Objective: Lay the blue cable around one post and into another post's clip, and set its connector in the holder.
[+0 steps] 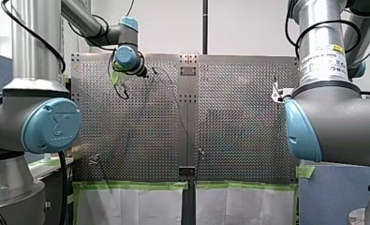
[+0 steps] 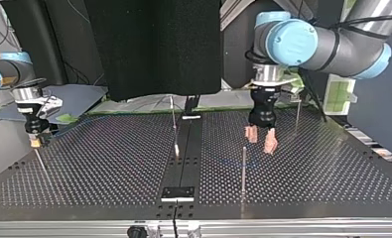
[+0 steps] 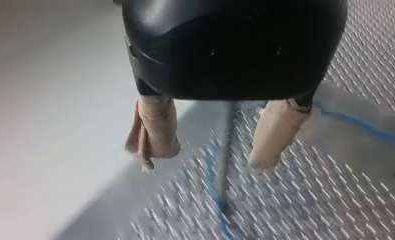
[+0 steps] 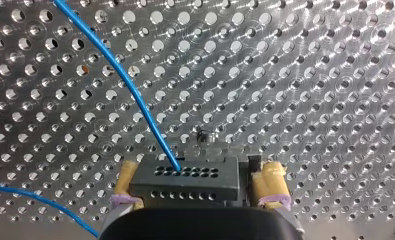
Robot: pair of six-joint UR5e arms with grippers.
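In the right wrist view a black connector block (image 4: 185,182) sits between my right gripper's (image 4: 199,186) yellow-padded fingers (image 4: 271,181), which stand open with a small gap at one side. The blue cable (image 4: 130,85) runs out of the block across the perforated plate. In the top view that gripper (image 2: 34,143) hangs low at the left. My left gripper (image 3: 210,162) is open, its beige pads (image 3: 154,132) on either side of a thin post (image 3: 230,145), and the blue cable (image 3: 216,192) lies beneath. The top view shows it (image 2: 261,145) right of centre, behind a post (image 2: 243,168).
Thin posts stand on the perforated table (image 2: 109,163): one (image 2: 174,121) near the middle seam and one (image 2: 296,116) at the far right of the top view. A black plate (image 2: 178,193) sits at the seam's near end. Green tape (image 1: 136,186) lines the table's edge in the front view.
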